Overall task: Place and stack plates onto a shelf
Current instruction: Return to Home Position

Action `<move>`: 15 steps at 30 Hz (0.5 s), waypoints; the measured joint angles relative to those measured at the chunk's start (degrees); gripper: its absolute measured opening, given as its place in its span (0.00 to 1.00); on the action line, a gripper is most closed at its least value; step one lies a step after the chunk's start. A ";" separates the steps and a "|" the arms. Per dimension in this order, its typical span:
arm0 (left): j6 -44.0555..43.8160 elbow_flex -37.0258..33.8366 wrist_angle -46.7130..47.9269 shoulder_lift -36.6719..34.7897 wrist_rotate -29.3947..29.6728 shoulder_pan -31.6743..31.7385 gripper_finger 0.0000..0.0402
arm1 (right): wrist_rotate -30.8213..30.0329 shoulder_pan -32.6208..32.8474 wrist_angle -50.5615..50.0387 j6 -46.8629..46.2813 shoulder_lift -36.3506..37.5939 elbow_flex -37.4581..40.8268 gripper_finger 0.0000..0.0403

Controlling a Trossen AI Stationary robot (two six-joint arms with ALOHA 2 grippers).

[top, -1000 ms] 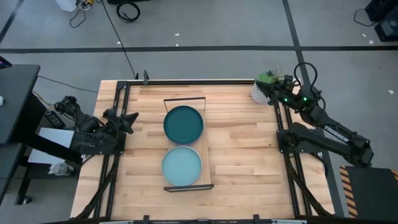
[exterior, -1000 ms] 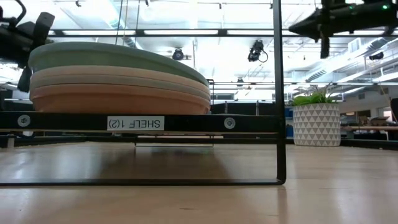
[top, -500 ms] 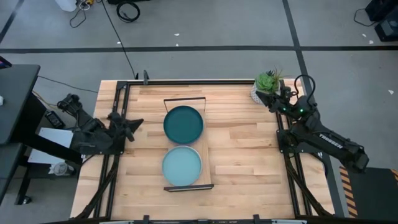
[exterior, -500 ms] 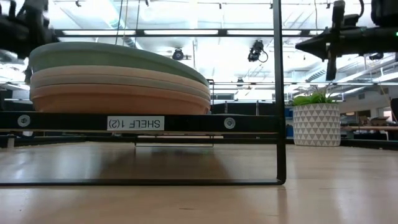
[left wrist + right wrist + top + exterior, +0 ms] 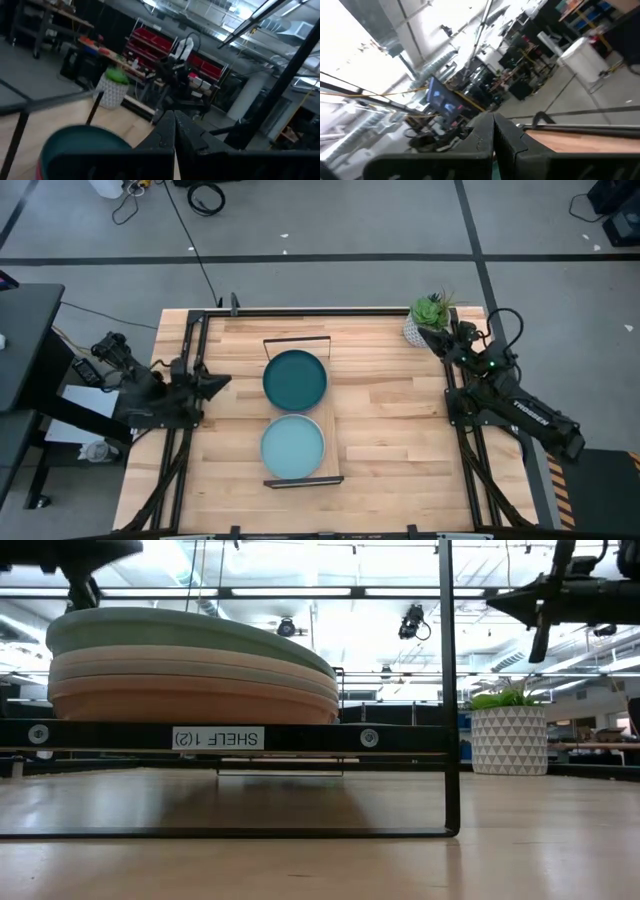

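Near stack: four plates lie piled on the near half of the shelf [image 5: 420,737]; from above only the top one shows, the light blue plate [image 5: 293,447]
Far stack: the dark teal plate [image 5: 296,379] tops a second pile on the shelf's far half, just beside the first
Low view alone: the near stack [image 5: 190,665] shows four rims, grey-green on top, then tan, pale grey, and orange-peach at the bottom; under them the shelf rail bears a label [image 5: 218,738] reading SHELF 1(2); the far stack is hidden behind the near one
Left wrist view alone: a reddish rim peeps out under the dark teal plate, so that pile holds more than one; how many, I cannot tell
Left gripper [image 5: 226,380]: fingers clenched together on nothing, over the left edge of the table [image 5: 390,430], level with the dark teal plate, pointing toward it and well apart from it
Right gripper [image 5: 440,338]: fingers pinched closed, empty, at the table's far right, just beside the potted plant [image 5: 428,315] and well apart from both piles
Potted plant: stands in a white patterned pot at the far right corner, off the shelf
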State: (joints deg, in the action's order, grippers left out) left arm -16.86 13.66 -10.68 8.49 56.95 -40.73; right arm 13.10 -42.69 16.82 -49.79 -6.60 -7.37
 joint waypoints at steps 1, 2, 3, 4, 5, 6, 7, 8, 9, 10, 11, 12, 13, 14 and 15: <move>-1.04 -0.82 0.08 -0.20 -0.89 0.92 0.00 | 0.74 -0.13 -0.86 -0.71 1.07 0.00 0.03; -2.57 -1.81 0.02 -0.44 -2.39 1.99 0.00 | 1.56 -0.21 -1.75 -1.41 2.12 0.00 0.03; -4.29 -2.98 -0.48 -0.69 -3.76 3.16 0.00 | 2.10 -0.21 -2.63 -2.14 3.09 -0.01 0.03; -5.89 -4.31 -1.61 -0.77 -5.11 4.45 0.00 | 2.46 -0.21 -3.66 -2.94 4.12 -0.01 0.03; -7.23 -5.86 -3.31 -0.77 -6.43 5.81 0.00 | 2.51 -0.21 -4.26 -3.70 5.05 -0.01 0.03; -8.21 -7.33 -5.27 -0.75 -7.89 7.10 0.00 | 2.54 -0.21 -4.53 -4.35 5.96 -0.01 0.03; -8.66 -8.78 -7.53 -0.75 -9.30 8.41 0.00 | 2.64 -0.21 -4.70 -4.98 6.65 -0.01 0.03; -9.04 -10.16 -10.11 -0.75 -10.54 9.80 0.00 | 2.76 -0.21 -4.36 -5.66 6.54 -0.05 0.03; -9.04 -11.37 -12.55 -0.75 -11.47 11.13 0.00 | 3.05 -0.21 -4.43 -6.34 6.50 -0.08 0.02; -9.06 -12.46 -14.56 -0.75 -12.15 12.43 0.00 | 3.09 -0.21 -4.69 -7.06 6.50 -0.05 0.02; -9.05 -13.15 -15.64 -0.74 -12.47 13.75 0.00 | 3.27 -0.17 -4.94 -7.50 6.50 -0.05 0.02; -9.02 -13.15 -16.32 -0.72 -13.26 15.05 0.00 | 3.42 -0.06 -5.12 -7.84 6.50 -0.05 0.02; -8.99 -13.15 -15.83 -0.81 -14.17 16.38 0.00 | 3.43 0.10 -5.25 -8.10 6.50 -0.05 0.02; -8.64 -13.15 -15.80 -0.75 -15.64 17.73 0.00 | 3.28 0.29 -5.22 -8.15 6.50 -0.05 0.02; -8.46 -13.15 -15.69 -0.75 -17.11 18.95 0.00 | 2.88 0.44 -5.23 -8.15 6.50 -0.05 0.02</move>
State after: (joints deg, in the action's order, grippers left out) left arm -25.32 0.51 -26.37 7.75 39.85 -21.78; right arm 15.98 -42.24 11.59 -57.93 -0.10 -7.42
